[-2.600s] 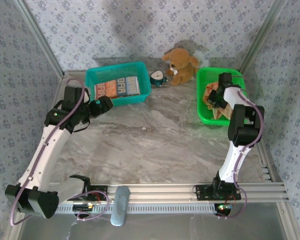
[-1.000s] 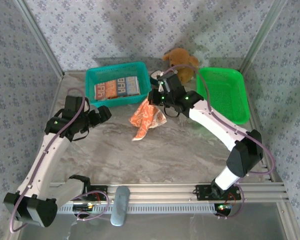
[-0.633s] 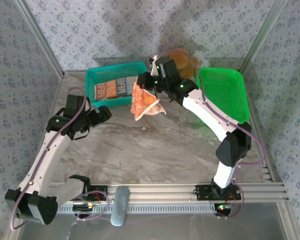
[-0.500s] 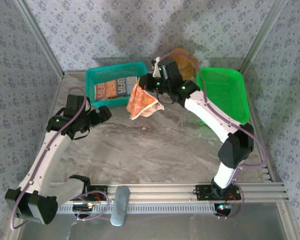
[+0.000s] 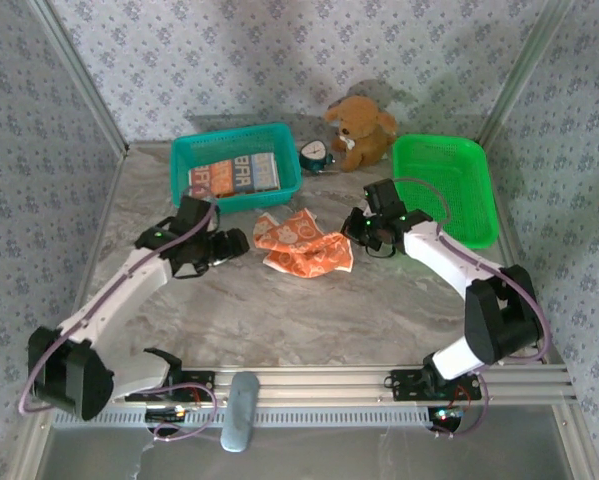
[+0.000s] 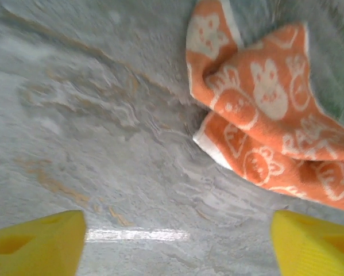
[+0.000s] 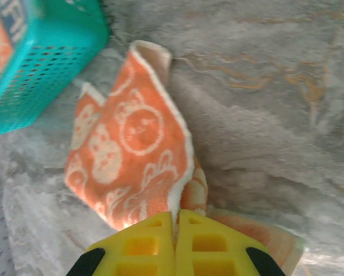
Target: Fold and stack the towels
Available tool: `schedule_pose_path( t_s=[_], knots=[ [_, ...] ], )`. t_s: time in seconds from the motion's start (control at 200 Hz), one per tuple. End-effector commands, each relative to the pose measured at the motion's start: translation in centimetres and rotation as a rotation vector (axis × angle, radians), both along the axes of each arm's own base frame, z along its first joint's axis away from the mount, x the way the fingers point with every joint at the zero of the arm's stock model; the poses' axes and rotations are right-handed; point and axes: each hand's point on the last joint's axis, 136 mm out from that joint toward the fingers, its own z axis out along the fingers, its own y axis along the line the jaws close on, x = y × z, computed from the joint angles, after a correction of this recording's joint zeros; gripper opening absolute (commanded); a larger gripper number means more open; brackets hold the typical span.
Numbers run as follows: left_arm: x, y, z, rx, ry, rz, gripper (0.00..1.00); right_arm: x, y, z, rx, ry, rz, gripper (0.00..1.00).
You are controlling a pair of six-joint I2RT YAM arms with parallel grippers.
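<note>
An orange towel [image 5: 301, 245] with white cartoon figures lies crumpled on the marble table, just in front of the teal basket [image 5: 184, 152]. My right gripper [image 5: 350, 232] is at the towel's right side and is shut on its white-edged corner [image 7: 186, 190]; its yellow fingers [image 7: 137, 244] are pressed together. My left gripper [image 5: 239, 243] hovers low just left of the towel, open, with bare table between its yellow fingertips [image 6: 37, 247]. The orange towel [image 6: 269, 115] lies ahead and to the right in the left wrist view. Folded towels [image 5: 235, 176], blue-grey with lettering and orange, lie in the teal basket.
A green basket [image 5: 449, 150] stands at the back right. A brown plush toy [image 5: 359, 130] and a small round object [image 5: 316, 155] sit at the back between the baskets. The teal basket's corner [image 7: 39, 63] is close beyond the towel. Patterned walls enclose the table.
The right arm carried the orange towel from the green basket over the table, lifted it, then lowered it onto the table centre. The left arm swung right toward the towel, its jaws narrowing a little.
</note>
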Motion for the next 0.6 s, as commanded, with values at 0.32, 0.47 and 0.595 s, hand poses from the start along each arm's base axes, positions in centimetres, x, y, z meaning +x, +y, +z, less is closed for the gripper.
schedule_pose_path(
  t_s=[0.32,0.47,0.595],
  knots=[
    [2.8,-5.5,-6.3,0.007,0.05,-0.001,0.48,3.0,-0.9,-1.7,-0.07,-0.035,0.026,0.03],
    [4.2,-6.7,-8.2,-0.011,0.077,0.022,0.45,2.8,-0.9,-1.9,-0.075,-0.029,0.035,0.04],
    [5.0,-7.3,-9.8,-0.02,0.106,0.045,0.43,2.6,-1.0,-1.8,-0.077,-0.03,0.043,0.05]
  ],
)
